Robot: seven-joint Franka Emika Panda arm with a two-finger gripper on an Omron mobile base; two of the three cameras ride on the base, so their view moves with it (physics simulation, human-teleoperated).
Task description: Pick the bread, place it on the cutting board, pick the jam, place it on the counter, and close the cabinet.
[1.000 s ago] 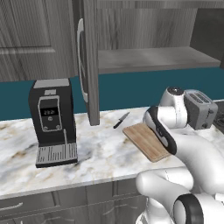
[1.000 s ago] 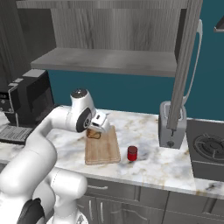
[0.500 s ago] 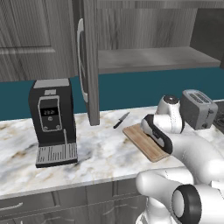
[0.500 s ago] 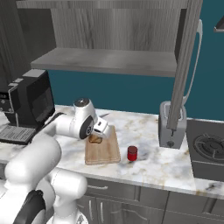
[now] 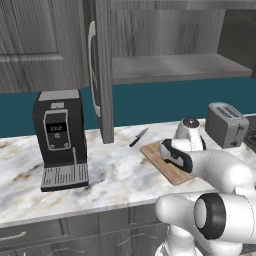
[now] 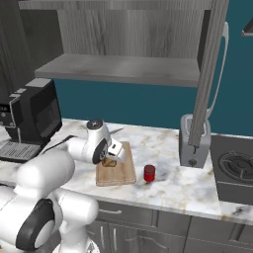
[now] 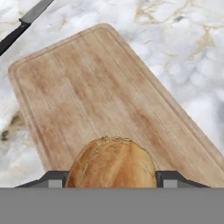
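Observation:
The bread (image 7: 113, 164), a golden-brown rounded piece, sits between my gripper (image 7: 113, 178)'s two dark fingertips (image 7: 54, 178), which are shut on it. Right under it lies the wooden cutting board (image 7: 100, 96); I cannot tell whether the bread touches it. In the right base view my gripper (image 6: 111, 158) hangs low over the cutting board (image 6: 122, 174) with the bread (image 6: 110, 162) under the hand. The red jam (image 6: 149, 173) stands on the marble counter (image 6: 170, 185) just right of the board. The cabinet door (image 5: 102, 75) stands open, showing a bare shelf.
A knife (image 5: 138, 137) lies on the counter behind the board's far corner. A toaster (image 5: 226, 124) stands to the right and a black coffee machine (image 5: 59, 137) to the left. A stove top (image 6: 237, 168) borders the counter at the far right.
The arm has come down with the bread, from well above the cutting board to just over its surface. The jam and the cabinet door have not moved.

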